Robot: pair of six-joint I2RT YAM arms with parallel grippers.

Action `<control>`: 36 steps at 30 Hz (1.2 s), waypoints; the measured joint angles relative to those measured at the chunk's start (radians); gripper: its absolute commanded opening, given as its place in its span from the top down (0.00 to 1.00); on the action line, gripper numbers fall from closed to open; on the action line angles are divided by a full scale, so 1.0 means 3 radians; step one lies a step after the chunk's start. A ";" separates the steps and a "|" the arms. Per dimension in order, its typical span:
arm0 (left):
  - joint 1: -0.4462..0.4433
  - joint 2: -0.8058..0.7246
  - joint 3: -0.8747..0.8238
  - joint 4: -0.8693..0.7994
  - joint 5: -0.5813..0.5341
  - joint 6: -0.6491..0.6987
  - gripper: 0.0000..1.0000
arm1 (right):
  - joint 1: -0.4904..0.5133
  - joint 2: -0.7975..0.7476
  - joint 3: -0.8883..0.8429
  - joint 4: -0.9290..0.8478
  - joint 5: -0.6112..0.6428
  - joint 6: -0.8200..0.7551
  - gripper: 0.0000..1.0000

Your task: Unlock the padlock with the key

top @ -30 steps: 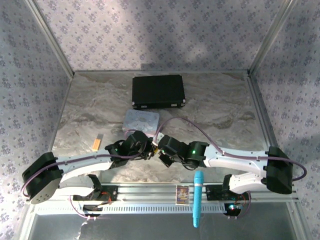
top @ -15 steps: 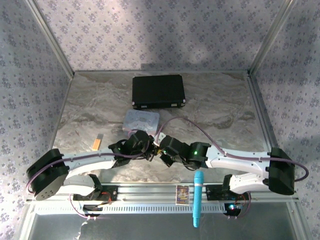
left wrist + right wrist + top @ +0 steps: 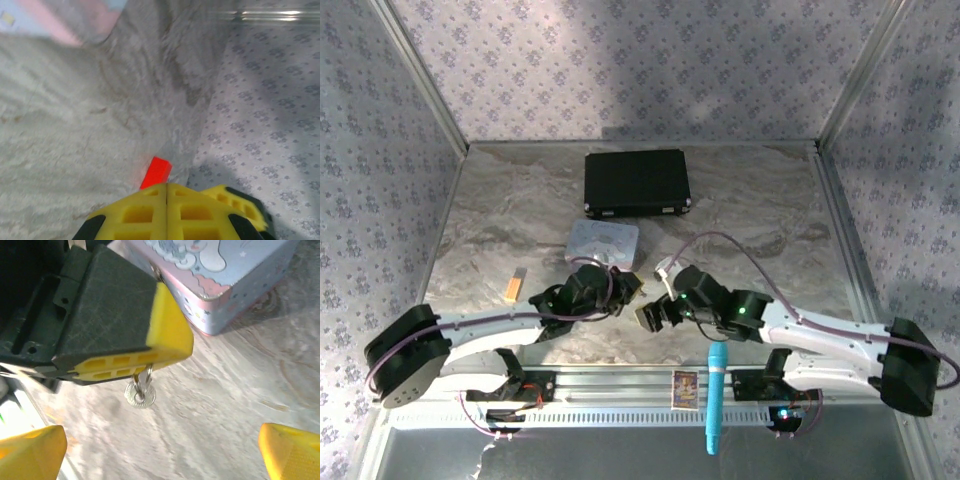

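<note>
Fingers (image 3: 167, 335) of the left gripper (image 3: 166, 192) are clamped together on the ring (image 3: 143, 377) of the silvery key (image 3: 140, 395), which hangs near the pastel tin (image 3: 220, 285) — right gripper (image 3: 160, 452) spread wide. Any swing should be settled before insertion is tried.

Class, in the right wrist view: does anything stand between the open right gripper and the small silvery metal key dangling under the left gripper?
Nothing visible does. The small silvery metal key dangles free under the shut left gripper; only bare marble tabletop shows between it and the open right gripper. The pink-and-blue pastel tin sits behind.
</note>
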 measured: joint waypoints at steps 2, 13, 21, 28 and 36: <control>0.0039 -0.0045 -0.0038 0.0134 -0.0076 0.0231 1.00 | -0.0224 -0.0125 -0.0186 0.0369 -0.0319 0.0314 0.02; 0.0109 -0.0281 -0.0373 0.0977 -0.0239 0.1123 1.00 | -0.0844 -0.0047 -0.0521 0.1915 -0.1526 0.1559 0.36; 0.0090 -0.0437 -0.0500 0.1503 -0.0300 0.1300 1.00 | -0.0839 0.0477 -0.0516 0.2595 -0.1827 0.1940 0.51; 0.0079 -0.0514 -0.0514 0.1600 -0.0313 0.1358 1.00 | -0.0793 0.0619 -0.0505 0.2974 -0.1872 0.2117 0.68; 0.0056 -0.0514 -0.0514 0.1658 -0.0327 0.1363 1.00 | -0.0774 0.0688 -0.0496 0.3244 -0.1868 0.2232 0.80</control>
